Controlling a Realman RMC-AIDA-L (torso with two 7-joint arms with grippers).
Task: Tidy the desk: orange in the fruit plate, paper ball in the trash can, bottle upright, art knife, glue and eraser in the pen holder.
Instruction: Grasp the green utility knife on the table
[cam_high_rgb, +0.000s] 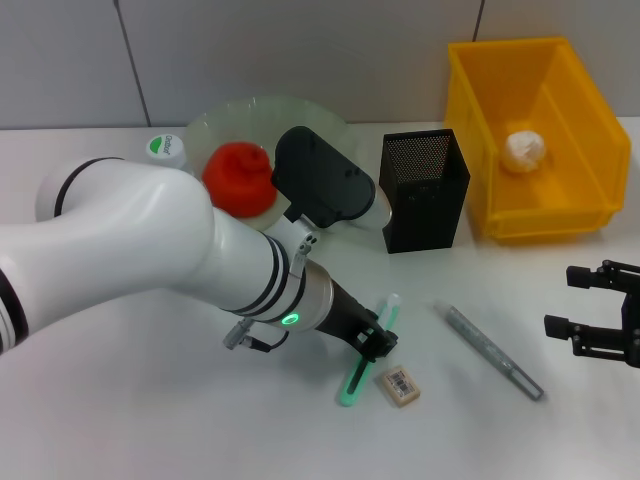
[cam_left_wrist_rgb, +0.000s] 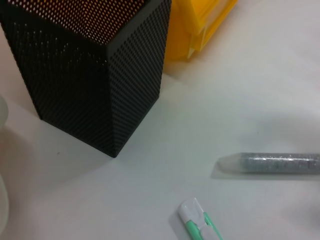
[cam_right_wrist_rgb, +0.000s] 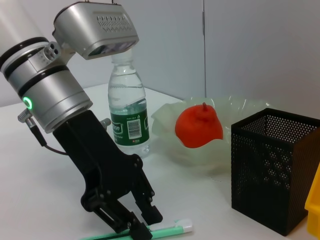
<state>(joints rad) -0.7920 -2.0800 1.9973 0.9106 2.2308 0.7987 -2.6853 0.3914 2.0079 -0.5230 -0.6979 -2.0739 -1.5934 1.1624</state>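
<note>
Near edge of the desk: the eraser, a small tan block with a barcode label, lies flat just beside the lower end of the art knife. The knife is slim, mint green, white at its far tip, lying flat and pointing toward the pen holder.

My left gripper is down on the knife's middle, fingers spread to either side of the shaft; from the right wrist view they look not yet closed on it, though contact is hard to judge.

Toward the right edge, the glue, a silver-grey stick, lies at a slant, apart from knife and eraser. My right gripper hangs near the desk's right edge, jaws apart, holding nothing.

Mid-desk: the black mesh pen holder stands upright, nothing blocking the way between it and the knife.

Far edge: the trash can, yellow, at the right corner with the paper ball inside. The orange sits in the pale-green fruit plate. The bottle stands upright beside the plate, partly behind my left arm.
</note>
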